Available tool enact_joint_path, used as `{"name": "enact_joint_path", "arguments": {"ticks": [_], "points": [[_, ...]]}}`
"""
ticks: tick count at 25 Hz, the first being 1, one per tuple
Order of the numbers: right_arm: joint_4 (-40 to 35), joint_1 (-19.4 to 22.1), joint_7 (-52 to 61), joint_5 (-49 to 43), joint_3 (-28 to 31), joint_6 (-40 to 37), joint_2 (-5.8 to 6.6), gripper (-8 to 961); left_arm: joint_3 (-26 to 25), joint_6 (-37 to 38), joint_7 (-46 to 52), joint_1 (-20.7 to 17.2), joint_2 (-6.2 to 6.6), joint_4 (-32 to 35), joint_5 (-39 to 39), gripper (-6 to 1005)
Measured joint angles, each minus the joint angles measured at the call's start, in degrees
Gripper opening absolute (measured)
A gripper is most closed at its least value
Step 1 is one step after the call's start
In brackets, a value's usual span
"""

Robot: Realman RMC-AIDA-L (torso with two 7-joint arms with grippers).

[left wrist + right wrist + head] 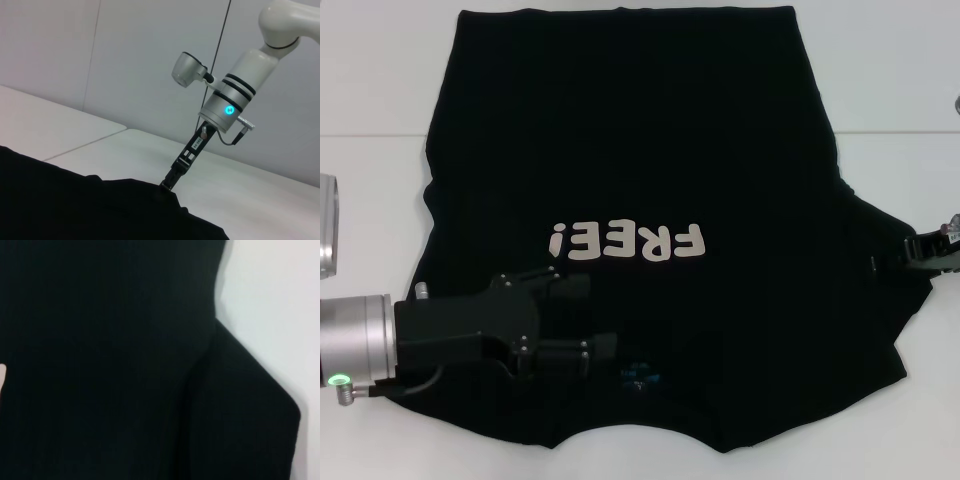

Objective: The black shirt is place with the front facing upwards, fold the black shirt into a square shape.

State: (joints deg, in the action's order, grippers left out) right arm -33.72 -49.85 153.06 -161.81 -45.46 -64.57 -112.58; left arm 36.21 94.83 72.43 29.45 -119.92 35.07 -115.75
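Note:
The black shirt (640,150) lies spread flat on the white table (370,80), front up, with cream "FREE!" letters (625,241) and a small blue neck label (638,380) at the near edge. My left gripper (582,318) is open well above the shirt, just left of the collar, fingers pointing right. My right gripper (910,252) is at the shirt's right sleeve edge. In the left wrist view the right gripper (167,184) is open at the cloth (75,205), which rises in a small peak at its tip. The right wrist view shows only the shirt (100,365) and the table (270,315).
A seam line (380,135) crosses the white table behind the shirt's middle. A grey wall (125,60) stands beyond the table in the left wrist view. Bare table lies to the left, right and front of the shirt.

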Motion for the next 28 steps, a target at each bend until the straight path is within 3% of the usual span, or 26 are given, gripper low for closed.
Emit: {"name": "enact_joint_path", "arguments": {"ticks": [2,11,22,28], "points": [[0.3,-0.2,0.0,0.0,-1.1,0.3,0.0,922,0.0,0.0,0.1,0.0,0.08,0.0,0.0,901],[0.4,-0.3,0.3,-0.1,-3.0,1.1,-0.13,733,0.0,-0.1,0.7,0.0,0.33,0.0,0.0,901],[0.4,-0.2,0.3,-0.1,-3.2,0.5,0.0,251,0.0,-0.1,0.7,-0.1,0.32,0.0,0.0,901],[0.1,0.0,0.3,-0.1,-3.3,0.3,0.1,57,0.0,-0.1,0.7,-0.2,0.31,0.0,0.0,901]]}}
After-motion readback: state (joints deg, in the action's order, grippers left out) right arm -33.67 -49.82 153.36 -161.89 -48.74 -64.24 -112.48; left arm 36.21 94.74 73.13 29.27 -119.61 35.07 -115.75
